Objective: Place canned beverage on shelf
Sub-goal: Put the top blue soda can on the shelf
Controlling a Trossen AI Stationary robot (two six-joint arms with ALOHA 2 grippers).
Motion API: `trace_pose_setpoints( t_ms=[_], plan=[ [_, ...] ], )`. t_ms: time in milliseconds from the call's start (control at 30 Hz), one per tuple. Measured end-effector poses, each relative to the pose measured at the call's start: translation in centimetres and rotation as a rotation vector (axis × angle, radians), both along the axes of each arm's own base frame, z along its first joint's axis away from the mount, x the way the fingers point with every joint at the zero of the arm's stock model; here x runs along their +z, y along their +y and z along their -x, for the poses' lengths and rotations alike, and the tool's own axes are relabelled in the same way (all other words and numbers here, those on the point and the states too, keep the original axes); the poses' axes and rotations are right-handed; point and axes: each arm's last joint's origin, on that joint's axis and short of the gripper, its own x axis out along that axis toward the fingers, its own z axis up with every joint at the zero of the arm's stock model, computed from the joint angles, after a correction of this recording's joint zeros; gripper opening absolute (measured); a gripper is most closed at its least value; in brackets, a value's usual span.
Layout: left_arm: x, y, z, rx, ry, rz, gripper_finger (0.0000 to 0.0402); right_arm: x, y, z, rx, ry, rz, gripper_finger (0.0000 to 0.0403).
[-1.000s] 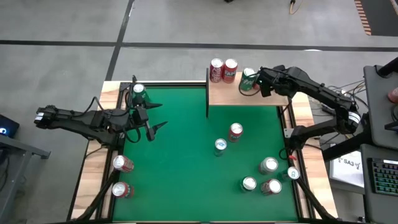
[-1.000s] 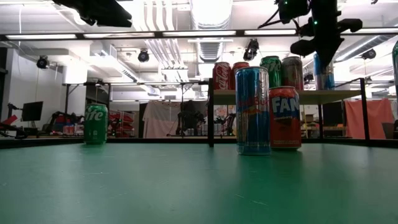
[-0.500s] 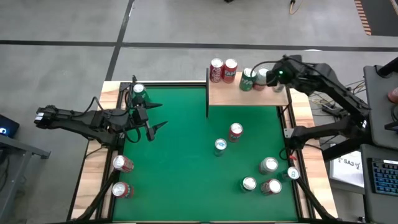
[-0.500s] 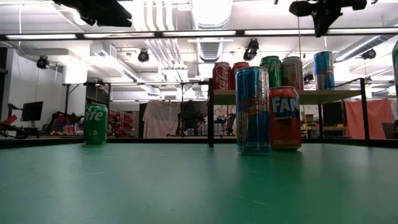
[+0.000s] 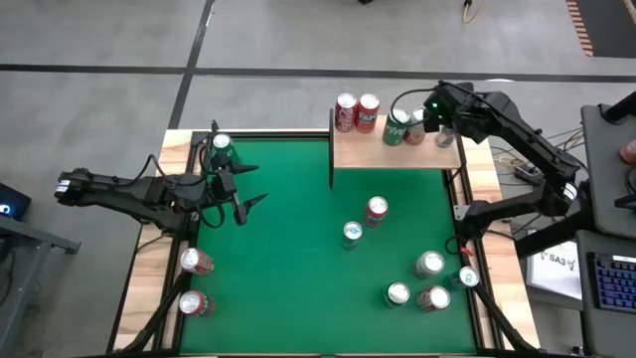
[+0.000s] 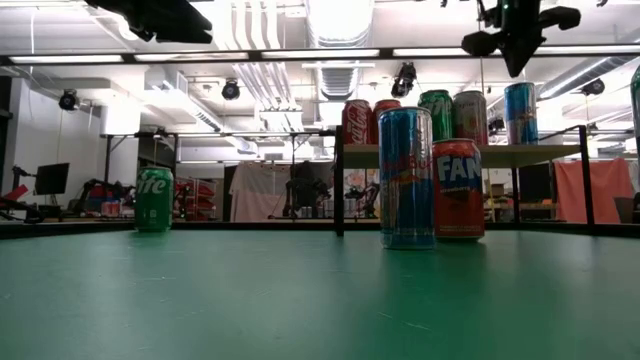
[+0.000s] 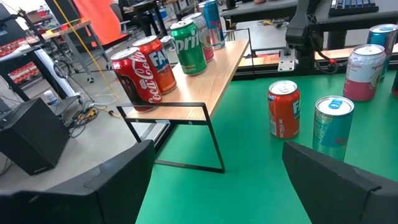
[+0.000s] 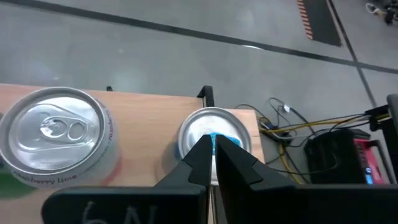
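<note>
The shelf (image 5: 358,151) stands at the table's far edge with several cans upright on its board: two red (image 5: 346,112), a green one (image 5: 397,126), a grey-pink one (image 6: 470,117) and a blue one (image 6: 520,113). My right gripper (image 6: 515,45) hangs shut above the blue can (image 8: 214,132), clear of it, its tips (image 8: 211,144) pointing down over the can's top. My left gripper (image 5: 248,186) waits open over the table's left side, holding nothing. The shelf (image 7: 217,68) also shows in the left wrist view.
A tall blue can (image 6: 406,177) and an orange can (image 6: 458,188) stand mid-table. Several more cans (image 5: 429,264) stand at the near right, two (image 5: 196,261) on the left rim, and a green one (image 5: 221,147) at the far left corner.
My right gripper has risen from just above the blue can on the shelf and shifted slightly toward the far edge, rolling a little, its fingers still shut. The blue can stands unmoved on the shelf.
</note>
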Motion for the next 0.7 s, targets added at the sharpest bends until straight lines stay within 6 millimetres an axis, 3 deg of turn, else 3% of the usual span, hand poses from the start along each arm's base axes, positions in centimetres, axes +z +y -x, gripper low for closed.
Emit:
trace_pose_setpoints(
  t_ms=[400, 700],
  plan=[
    [0.0, 0.0, 0.0, -0.001, -0.002, 0.007, 0.0338, -1.2, -2.3, -0.5, -0.028, 0.088, -0.048, 0.0012],
    [0.0, 0.0, 0.0, -0.003, -0.002, 0.008, 0.0338, -1.5, -2.7, -0.8, -0.024, 0.105, -0.057, 0.0012]
  ],
)
